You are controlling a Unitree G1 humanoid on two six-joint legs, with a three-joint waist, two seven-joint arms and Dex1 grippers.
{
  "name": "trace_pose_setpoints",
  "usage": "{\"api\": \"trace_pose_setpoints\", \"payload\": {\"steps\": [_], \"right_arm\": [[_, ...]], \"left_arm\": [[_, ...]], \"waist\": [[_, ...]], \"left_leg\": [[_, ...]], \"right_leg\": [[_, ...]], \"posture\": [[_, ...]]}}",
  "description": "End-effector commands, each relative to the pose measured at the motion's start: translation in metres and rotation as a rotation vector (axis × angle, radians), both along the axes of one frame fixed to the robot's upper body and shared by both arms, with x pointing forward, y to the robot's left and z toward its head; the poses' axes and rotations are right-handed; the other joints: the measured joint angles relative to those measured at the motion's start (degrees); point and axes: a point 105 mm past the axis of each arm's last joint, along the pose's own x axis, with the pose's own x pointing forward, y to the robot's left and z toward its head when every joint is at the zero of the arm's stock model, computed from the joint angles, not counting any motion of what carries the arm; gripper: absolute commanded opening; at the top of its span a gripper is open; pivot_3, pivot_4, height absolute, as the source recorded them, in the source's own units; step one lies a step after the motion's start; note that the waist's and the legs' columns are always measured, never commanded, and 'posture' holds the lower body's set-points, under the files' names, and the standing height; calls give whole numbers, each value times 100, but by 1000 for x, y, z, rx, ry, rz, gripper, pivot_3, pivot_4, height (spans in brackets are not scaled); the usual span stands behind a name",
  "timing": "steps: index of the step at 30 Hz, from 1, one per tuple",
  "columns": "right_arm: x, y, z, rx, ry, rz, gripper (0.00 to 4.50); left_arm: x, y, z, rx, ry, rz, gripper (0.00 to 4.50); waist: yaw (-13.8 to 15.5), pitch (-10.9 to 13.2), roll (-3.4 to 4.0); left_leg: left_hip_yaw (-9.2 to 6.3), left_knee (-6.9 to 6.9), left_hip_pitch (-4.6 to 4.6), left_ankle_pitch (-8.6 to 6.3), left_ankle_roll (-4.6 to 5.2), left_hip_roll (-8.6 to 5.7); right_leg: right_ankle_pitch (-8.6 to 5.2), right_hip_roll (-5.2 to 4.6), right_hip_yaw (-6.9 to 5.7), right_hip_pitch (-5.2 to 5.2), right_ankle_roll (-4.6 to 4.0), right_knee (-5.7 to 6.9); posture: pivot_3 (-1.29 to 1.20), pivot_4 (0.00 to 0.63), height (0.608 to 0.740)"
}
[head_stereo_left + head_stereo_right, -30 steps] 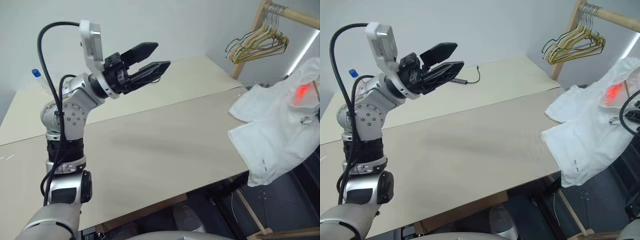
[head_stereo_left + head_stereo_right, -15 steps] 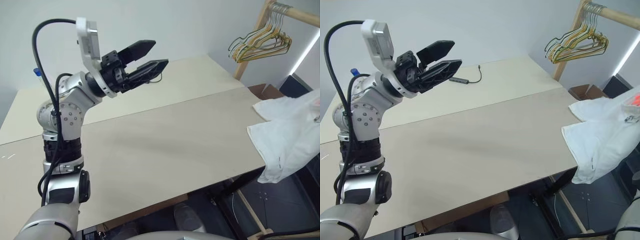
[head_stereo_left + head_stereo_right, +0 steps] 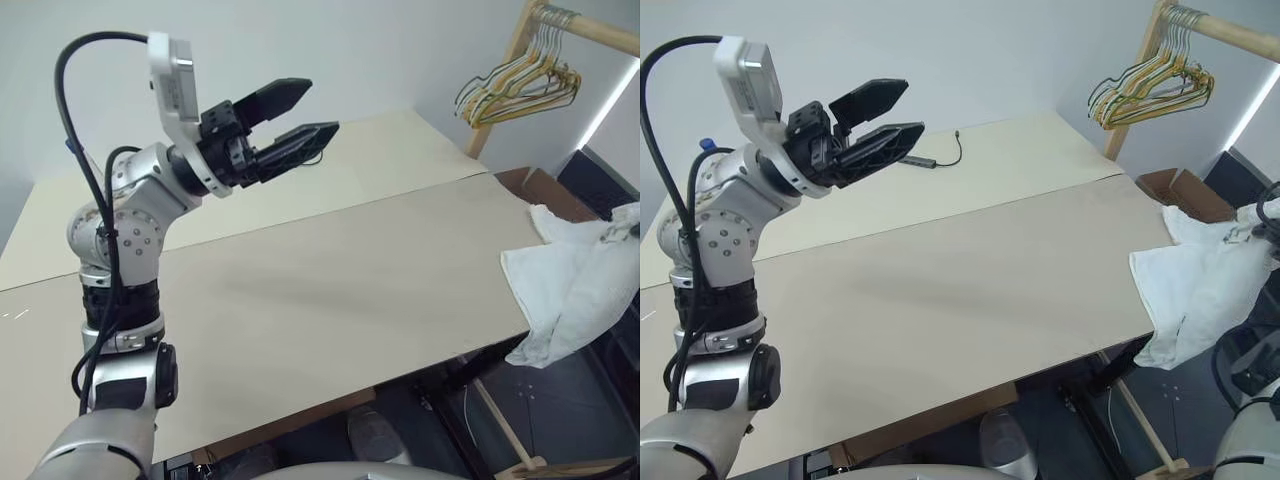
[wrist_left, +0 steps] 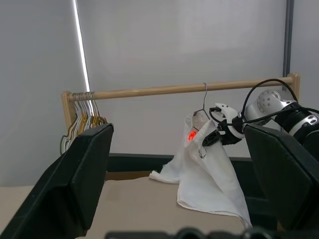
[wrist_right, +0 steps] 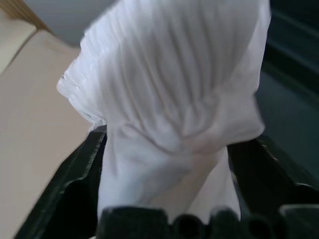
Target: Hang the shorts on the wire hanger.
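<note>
The white shorts (image 3: 573,290) hang at the table's right corner, their lower part resting on the tabletop edge and drooping past it. In the left wrist view the shorts (image 4: 204,172) hang under the thin hook of the wire hanger (image 4: 204,98), which sits on a wooden rail (image 4: 149,91); the fabric hides the rest of the hanger. My right gripper (image 4: 212,135) is at the top of the shorts. In its own view the right gripper (image 5: 177,142) is open, fingers wide apart with bunched fabric (image 5: 174,94) between them. My left gripper (image 3: 300,118) is open and empty, high over the table's far left.
A bunch of yellow and green hangers (image 3: 520,85) hangs at the rail's far end, by its wooden post. A black cable with an adapter (image 3: 930,160) lies on the far table. A cardboard box (image 3: 1185,190) sits on the floor beyond the right edge.
The shorts have slid right, off most of the table corner, and now hang narrower and more bunched. The red glow seen through the fabric is gone from the head views. My left gripper has stayed put.
</note>
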Motion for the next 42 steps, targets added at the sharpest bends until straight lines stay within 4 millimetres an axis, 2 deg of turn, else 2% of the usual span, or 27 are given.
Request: {"api": "trace_pose_setpoints", "payload": {"steps": [1, 4, 8, 9, 11, 14, 17, 20, 22, 26, 29, 35, 42], "right_arm": [[0, -3, 38, -249, -152, -102, 4452], [-5, -1, 53, -502, -229, -220, 4452], [-13, 10, 66, -713, -346, -300, 4452], [-17, 16, 76, -816, -400, -327, 4452], [-19, 35, 93, -972, -522, -305, 4452], [-15, 70, 114, -1099, -710, -188, 4452], [1, 119, 124, -1106, -865, 112, 4452], [19, 169, 115, -937, -931, 527, 4452], [25, 201, 101, -780, -935, 819, 4452], [29, 243, 65, -602, -799, 1285, 4452], [28, 261, 38, -552, -652, 1551, 4452], [27, 283, 12, -498, -525, 1802, 4452], [28, 292, 4, -492, -515, 1849, 4452]], "left_arm": [[-3, 4, 4, 7, -28, 27, 4500], [-3, 6, 3, 9, -27, 38, 4500], [-2, 8, 2, 12, -29, 53, 4500], [-2, 8, 2, 11, -31, 59, 4500], [-1, 9, 1, 10, -34, 76, 4500], [1, 12, -3, 17, -36, 123, 4500], [3, 17, -12, 55, -47, 182, 4500], [3, 25, -24, 105, -35, 234, 4500], [2, 30, -34, 146, -27, 258, 4500], [-5, 39, -55, 249, -23, 289, 4500], [-11, 48, -72, 317, 12, 309, 4500], [-26, 62, -95, 424, 43, 366, 4500], [-29, 67, -104, 452, 57, 401, 4500]], "waist": [[3, -1, 1], [22, -3, 5], [49, -3, 6], [57, -3, 6], [85, -3, 7], [68, -3, 7], [54, -2, 5], [61, 0, 2], [109, 1, -1], [295, 5, -7], [510, 10, -10], [969, 18, -18], [1489, 23, -24]], "left_leg": [[-1, 0, -1, 0, 0, 1], [-7, 0, 2, 1, 0, 6], [-9, 0, 0, 0, 0, 7], [-9, 0, 0, 0, 0, 6], [-9, 0, 1, 0, 0, 3], [-6, 0, 6, 0, 0, 3], [-5, 0, 22, 0, 0, 4], [-8, -3, 28, 0, 0, 17], [-11, -3, 28, 0, 0, 21], [-11, -4, 26, -1, 1, 22], [-11, -4, 24, -2, 3, 22], [-9, -4, 24, -4, 1, 27], [-11, -4, -3, -3, -4, 24]], "right_leg": [[0, 0, 2, 0, 2, 2], [0, 0, 2, -7, 2, 11], [12, -4, 4, -10, -17, 12], [17, -5, 4, -10, -23, 11], [17, -7, 5, -10, -22, 10], [17, -3, 8, -10, -22, 11], [14, 7, 9, 1, -16, 11], [6, 23, 8, 5, -4, 11], [8, 27, 5, 5, -6, 11], [25, 25, 8, 1, -35, 7], [26, 21, 8, -7, -37, 5], [28, 21, 8, -19, -41, 6], [35, 19, 2, -54, -54, 8]], "posture": [[-289, 0, 740], [-284, 0, 740], [-275, 0, 740], [-275, 0, 740], [-260, 0, 740], [-260, 0, 740], [-231, 0, 740], [-217, 0, 740], [-201, 0, 740], [-159, 0, 740], [-125, 0, 740], [-69, 0, 740], [-36, 0, 740]]}}
